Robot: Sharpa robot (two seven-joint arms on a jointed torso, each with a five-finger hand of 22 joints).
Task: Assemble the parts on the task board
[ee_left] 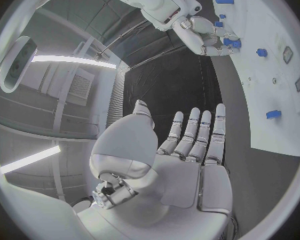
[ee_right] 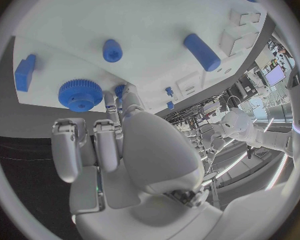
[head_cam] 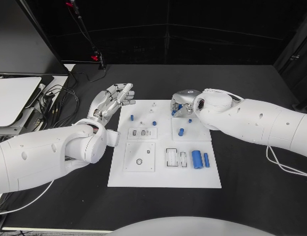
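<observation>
The white task board [head_cam: 164, 174] lies mid-table with several blue parts on it: a peg [head_cam: 181, 132], two cylinders [head_cam: 197, 159] and small pieces [head_cam: 132, 117]. My right hand [head_cam: 184, 101] hangs over the board's far edge, fingers curled down. In the right wrist view its thumb and a fingertip [ee_right: 117, 98] pinch a small blue part [ee_right: 120, 89] just beside a blue gear [ee_right: 80, 94] that sits on the board [ee_right: 157, 16]. My left hand [head_cam: 114, 101] floats at the board's far left corner, flat, fingers straight and apart, holding nothing; the left wrist view shows this palm [ee_left: 183, 160].
A white tabletop or monitor [head_cam: 8, 101] and loose cables [head_cam: 61, 91] sit off the table's left side. Recessed slots [head_cam: 139, 157] mark the board's near half. Black table surface [head_cam: 253, 187] surrounds the board.
</observation>
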